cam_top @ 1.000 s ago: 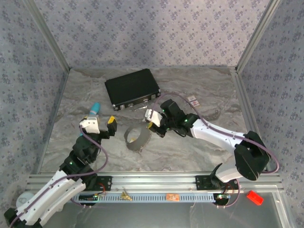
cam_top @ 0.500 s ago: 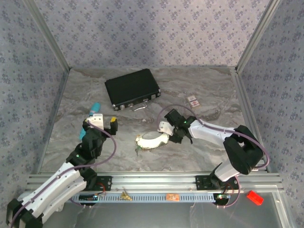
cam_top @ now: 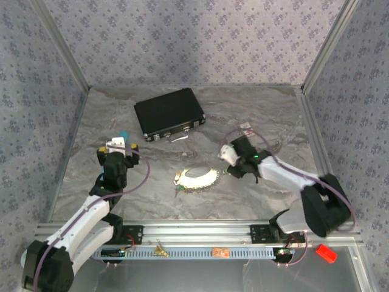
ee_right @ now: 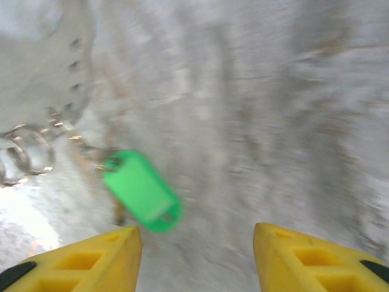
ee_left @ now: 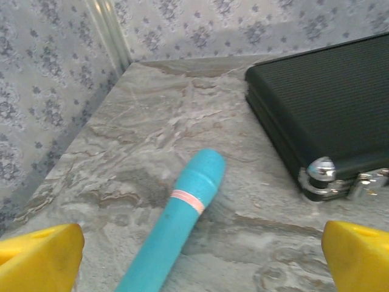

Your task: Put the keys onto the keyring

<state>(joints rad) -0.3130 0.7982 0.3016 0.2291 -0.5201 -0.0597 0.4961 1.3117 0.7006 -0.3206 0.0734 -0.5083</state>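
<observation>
Currently my right hand [ee_right: 197, 255] is half open and empty, low over the surface [cam_top: 152, 201]. Just ahead a green key [ee_right: 143, 191] tag looks linked to the chain keyring [cam_top: 209, 181], so one seems on; the blur hides any others. My left hand [ee_left: 200, 249], wide open, hovers over the teal stick [ee_left: 182, 207]. Beyond, the black case [ee_left: 328, 103] and small card [cam_top: 246, 128] obstruct nothing.

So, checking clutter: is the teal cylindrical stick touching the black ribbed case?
No, bare grey marbled tabletop lies between the teal cylindrical stick and the black ribbed case.
</observation>
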